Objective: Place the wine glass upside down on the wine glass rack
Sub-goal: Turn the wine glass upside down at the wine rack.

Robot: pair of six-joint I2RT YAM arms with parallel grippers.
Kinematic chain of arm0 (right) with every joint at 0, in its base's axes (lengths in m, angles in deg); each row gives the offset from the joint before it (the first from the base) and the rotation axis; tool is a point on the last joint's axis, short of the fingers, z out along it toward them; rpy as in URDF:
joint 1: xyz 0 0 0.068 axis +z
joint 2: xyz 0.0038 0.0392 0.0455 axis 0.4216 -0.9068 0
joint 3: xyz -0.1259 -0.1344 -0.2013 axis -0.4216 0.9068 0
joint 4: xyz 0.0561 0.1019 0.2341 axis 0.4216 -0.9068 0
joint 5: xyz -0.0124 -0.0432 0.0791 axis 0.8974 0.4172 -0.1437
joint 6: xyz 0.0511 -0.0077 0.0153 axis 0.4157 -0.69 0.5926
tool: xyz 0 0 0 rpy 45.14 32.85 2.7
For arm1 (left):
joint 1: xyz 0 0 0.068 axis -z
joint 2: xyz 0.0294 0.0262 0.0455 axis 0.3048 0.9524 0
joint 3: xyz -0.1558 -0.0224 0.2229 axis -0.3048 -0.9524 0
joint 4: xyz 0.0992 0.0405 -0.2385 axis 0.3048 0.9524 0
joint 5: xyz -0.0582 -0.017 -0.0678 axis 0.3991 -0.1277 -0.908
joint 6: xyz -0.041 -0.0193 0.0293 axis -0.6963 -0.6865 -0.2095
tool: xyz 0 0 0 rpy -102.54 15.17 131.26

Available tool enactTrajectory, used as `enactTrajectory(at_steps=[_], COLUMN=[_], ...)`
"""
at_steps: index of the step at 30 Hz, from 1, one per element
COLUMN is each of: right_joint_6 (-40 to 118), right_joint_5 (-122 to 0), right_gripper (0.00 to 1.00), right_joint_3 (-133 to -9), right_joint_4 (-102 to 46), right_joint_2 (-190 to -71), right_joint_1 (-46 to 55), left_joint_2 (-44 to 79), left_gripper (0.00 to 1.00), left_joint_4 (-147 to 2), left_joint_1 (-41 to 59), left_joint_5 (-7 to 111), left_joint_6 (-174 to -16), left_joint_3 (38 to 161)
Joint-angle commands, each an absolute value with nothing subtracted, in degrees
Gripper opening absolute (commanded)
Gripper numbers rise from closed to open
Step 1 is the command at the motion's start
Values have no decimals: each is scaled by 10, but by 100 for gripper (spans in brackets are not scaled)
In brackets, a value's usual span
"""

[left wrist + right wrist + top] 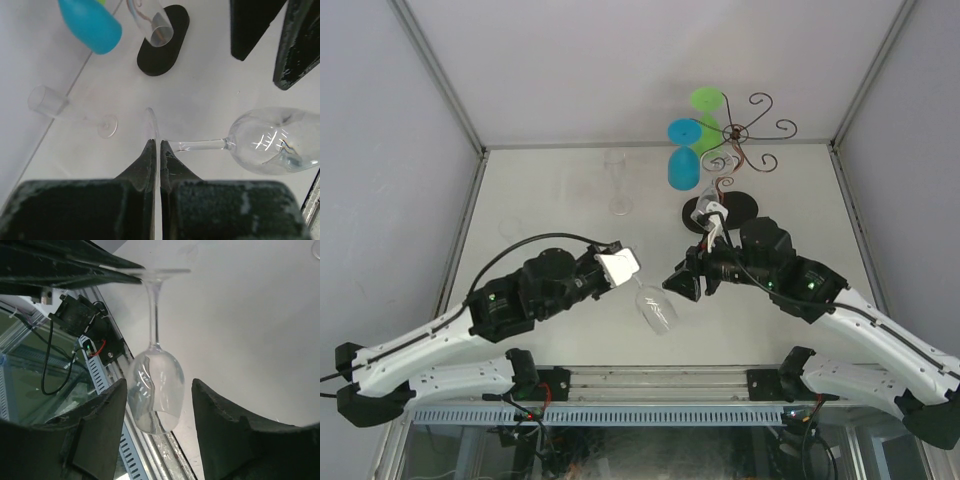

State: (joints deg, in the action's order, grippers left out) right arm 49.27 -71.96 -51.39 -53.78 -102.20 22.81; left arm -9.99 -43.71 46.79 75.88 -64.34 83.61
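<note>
The clear wine glass [657, 310] hangs bowl-down in the air between the two arms. My left gripper [625, 265] is shut on the thin disc of its foot [152, 125], and the stem and bowl [272, 147] stick out to the side. My right gripper [159, 385] is open, one finger [107, 410] close beside the bowl [155, 390] and the other finger [220, 415] a gap away. The wine glass rack [745, 135] stands at the back right on its black oval base [162, 40].
A blue glass [683, 165] and a green glass [705, 105] hang upside down on the rack. A clear flute [617, 185] stands at the back centre of the table. The table's front rail [107, 375] with wiring runs just below the held bowl.
</note>
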Motion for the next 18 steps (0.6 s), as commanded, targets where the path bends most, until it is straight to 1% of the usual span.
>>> enactTrajectory(at_steps=[1, 7, 14, 18], right_joint_6=[487, 505, 539, 535], right_joint_5=[-763, -781, -799, -795], right_gripper=[53, 46, 42, 40], right_joint_3=[-523, -491, -467, -461], right_joint_4=[-482, -442, -394, -385], right_joint_2=[-1012, -1005, -1015, -1027], right_joint_1=[225, 225, 232, 246], left_joint_2=[-84, -76, -99, -103], left_gripper=[0, 0, 0, 0], left_joint_4=[-519, -531, -568, -571], left_joint_1=[476, 479, 480, 479], left_joint_5=[719, 699, 692, 682], left_joint_6=[-597, -579, -584, -590], left_joint_3=[886, 894, 844, 836])
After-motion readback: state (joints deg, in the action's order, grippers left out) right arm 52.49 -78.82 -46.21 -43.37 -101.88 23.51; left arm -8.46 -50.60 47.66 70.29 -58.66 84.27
